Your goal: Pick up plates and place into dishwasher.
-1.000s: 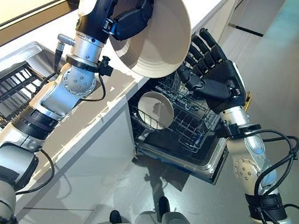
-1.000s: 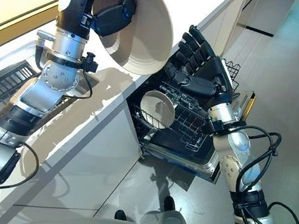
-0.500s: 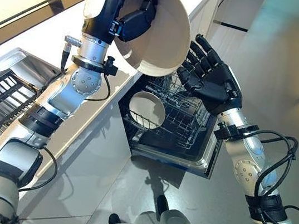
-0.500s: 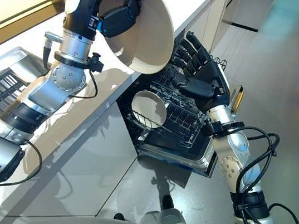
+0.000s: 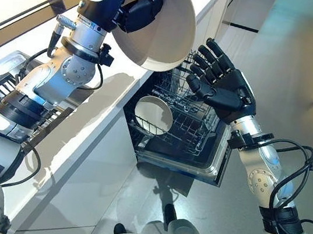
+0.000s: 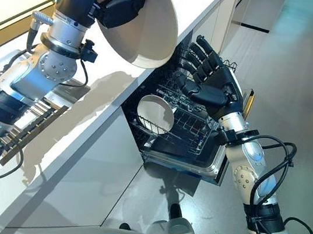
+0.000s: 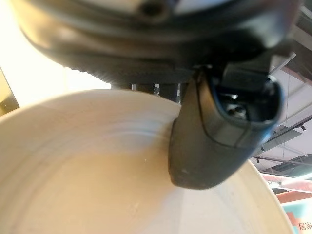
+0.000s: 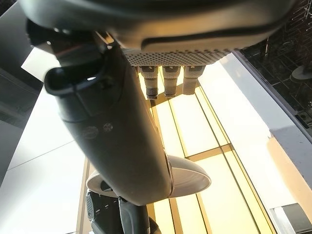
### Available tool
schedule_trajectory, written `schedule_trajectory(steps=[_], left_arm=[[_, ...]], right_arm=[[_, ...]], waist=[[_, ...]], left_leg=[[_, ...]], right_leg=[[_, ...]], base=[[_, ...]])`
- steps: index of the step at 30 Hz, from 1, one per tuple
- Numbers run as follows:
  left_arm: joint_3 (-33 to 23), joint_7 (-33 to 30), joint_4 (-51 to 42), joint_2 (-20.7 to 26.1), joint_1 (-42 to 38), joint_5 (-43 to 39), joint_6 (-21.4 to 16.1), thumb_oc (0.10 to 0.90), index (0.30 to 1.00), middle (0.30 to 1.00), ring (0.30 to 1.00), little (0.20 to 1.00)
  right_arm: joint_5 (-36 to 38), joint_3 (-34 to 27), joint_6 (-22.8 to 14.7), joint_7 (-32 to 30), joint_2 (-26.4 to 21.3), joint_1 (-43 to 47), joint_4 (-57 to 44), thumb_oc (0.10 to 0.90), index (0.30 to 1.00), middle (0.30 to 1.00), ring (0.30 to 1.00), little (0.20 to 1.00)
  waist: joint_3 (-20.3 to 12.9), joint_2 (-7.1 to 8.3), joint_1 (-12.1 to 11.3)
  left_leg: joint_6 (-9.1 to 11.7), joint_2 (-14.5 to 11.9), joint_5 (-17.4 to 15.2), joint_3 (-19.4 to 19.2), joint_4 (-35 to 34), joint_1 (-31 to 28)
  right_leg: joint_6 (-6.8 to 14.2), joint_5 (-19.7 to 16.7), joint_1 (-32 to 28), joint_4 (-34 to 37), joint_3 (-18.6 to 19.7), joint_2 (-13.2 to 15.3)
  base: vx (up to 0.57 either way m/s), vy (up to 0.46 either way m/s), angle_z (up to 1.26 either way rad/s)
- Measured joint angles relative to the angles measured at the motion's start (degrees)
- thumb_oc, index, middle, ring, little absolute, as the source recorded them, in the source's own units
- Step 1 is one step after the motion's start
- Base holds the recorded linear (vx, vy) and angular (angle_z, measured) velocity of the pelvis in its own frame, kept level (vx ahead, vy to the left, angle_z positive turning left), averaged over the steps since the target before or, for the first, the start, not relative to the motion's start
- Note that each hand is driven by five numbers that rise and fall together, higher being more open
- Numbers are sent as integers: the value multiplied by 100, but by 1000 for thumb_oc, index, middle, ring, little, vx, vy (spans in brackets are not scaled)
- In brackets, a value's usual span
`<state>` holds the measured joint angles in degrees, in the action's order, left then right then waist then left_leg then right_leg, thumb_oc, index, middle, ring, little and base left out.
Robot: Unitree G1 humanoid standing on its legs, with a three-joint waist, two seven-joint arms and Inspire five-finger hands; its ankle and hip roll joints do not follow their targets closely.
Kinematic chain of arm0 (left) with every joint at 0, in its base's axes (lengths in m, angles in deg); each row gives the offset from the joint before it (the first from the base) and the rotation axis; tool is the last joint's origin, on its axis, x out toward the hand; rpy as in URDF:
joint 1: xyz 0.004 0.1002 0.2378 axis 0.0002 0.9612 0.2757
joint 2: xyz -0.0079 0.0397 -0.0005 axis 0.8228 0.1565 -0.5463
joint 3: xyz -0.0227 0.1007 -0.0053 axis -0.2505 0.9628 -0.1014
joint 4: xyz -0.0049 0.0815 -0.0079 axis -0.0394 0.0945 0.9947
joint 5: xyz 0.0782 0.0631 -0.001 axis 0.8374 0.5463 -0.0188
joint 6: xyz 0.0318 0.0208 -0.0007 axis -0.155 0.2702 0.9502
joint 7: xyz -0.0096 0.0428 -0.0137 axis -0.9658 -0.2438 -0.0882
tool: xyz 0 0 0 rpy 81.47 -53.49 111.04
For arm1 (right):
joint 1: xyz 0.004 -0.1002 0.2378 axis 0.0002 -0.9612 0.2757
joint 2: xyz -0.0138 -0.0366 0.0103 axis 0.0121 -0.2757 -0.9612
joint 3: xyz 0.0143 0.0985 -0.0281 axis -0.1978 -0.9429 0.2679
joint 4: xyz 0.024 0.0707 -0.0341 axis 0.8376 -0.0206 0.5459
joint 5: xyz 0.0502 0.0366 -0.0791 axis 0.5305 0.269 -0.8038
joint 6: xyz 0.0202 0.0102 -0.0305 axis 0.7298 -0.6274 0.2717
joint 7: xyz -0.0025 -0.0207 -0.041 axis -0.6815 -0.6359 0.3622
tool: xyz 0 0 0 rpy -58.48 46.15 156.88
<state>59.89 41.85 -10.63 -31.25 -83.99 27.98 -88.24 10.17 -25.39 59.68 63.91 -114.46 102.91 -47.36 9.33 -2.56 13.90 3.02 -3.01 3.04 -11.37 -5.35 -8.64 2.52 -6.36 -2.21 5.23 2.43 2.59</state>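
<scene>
Large cream ceramic bowl-like plate [image 5: 161, 26] held high over white bench [image 5: 95, 114] edge, pinched at rim by left hand [image 5: 142, 10], thumb inside. Right hand [image 5: 225, 89] empty, fingers [image 5: 207, 63] spread wide above open dishwasher's wire rack [image 5: 194, 120], beside smaller white plate [image 5: 153, 115] already racked. Risks: rim-only pinch slipping, plate clipping bench edge or rack tines on descent. No legible writing on plates.
</scene>
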Motion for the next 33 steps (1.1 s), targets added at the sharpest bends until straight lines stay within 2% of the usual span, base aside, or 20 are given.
schedule_trajectory(steps=[13, 23, 27, 33], left_arm=[[124, -1, 137, -120, 0, 3, -216, 100, 300, 300, 300, 200], [161, -102, 637, -1036, 167, 125, -389, 100, 300, 300, 300, 200], [406, -147, 711, -1210, 301, 257, -466, 100, 300, 300, 300, 200], [495, -190, 876, -1349, 448, 472, -580, 100, 300, 300, 300, 200]], right_arm=[[112, 7, 0, 2, 8, 1, -1, 800, 900, 900, 900, 900], [561, 138, 108, 22, 123, 3, -50, 800, 900, 900, 900, 900], [601, 258, 169, 59, 167, 4, -61, 800, 900, 900, 900, 900], [605, 257, 197, 69, 266, 4, -87, 800, 900, 900, 900, 900]], waist=[[-41, -13, 0], [-132, -8, 12], [-133, -6, 4], [-137, 2, 15]], left_leg=[[0, 1, 0, 11, 10, -1], [1, -5, -1, -25, 3, -15], [1, -7, -1, -26, 3, -15], [1, -8, -1, -49, 2, -17]], right_leg=[[-1, -1, -1, 0, 3, -3], [1, 0, 1, 0, 26, -10], [1, 0, 1, 0, 26, -13], [1, 0, 4, 0, 32, -14]], base=[[0, 0, 0], [-3, -12, -1], [-2, -27, 0], [-1, -6, 0]])
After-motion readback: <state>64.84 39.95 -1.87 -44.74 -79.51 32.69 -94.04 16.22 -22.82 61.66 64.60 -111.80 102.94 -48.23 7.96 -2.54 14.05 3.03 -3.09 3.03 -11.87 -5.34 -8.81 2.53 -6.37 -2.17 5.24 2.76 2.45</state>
